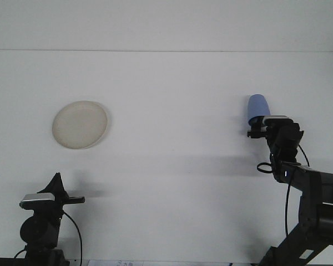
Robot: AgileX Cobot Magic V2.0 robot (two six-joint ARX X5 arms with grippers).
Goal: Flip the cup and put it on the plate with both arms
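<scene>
Cup [258,107] is seen lying on its side just beyond the right jaws [256,131], its long axis level; their opening cannot be told. The left jaws [72,199], far off, likewise.

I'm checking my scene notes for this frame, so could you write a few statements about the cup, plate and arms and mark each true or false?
1. The blue cup lies on the right side of the table. True.
2. The cup already sits on the plate. False: the plate is far off on the left with nothing on it.
3. The right gripper is at the cup's rim. True.
4. The left gripper is reaching over the plate. False: it sits low at the near edge, short of the plate.
5. The cup is red. False: it is blue.
</scene>
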